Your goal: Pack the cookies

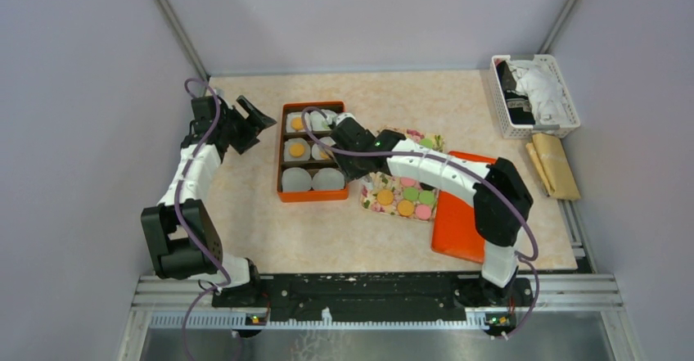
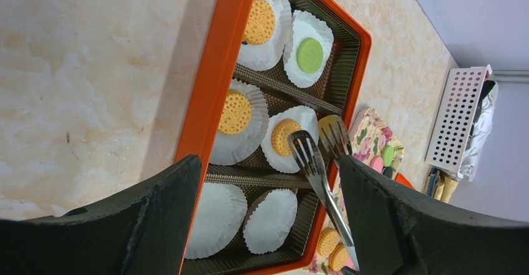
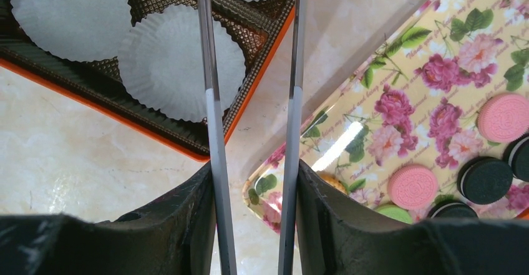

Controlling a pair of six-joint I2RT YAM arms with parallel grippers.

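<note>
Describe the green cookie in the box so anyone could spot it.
Start at the orange box left of the floral tray. In its far row, take the paper cup nearer the tray, beyond the tongs. It holds the box's only green cookie; the other cookies are orange.

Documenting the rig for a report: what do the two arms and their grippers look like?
The left arm and right arm are white shells with black joint housings; a purple cable loops along each. The left gripper and right gripper have broad matte-black fingers.
</note>
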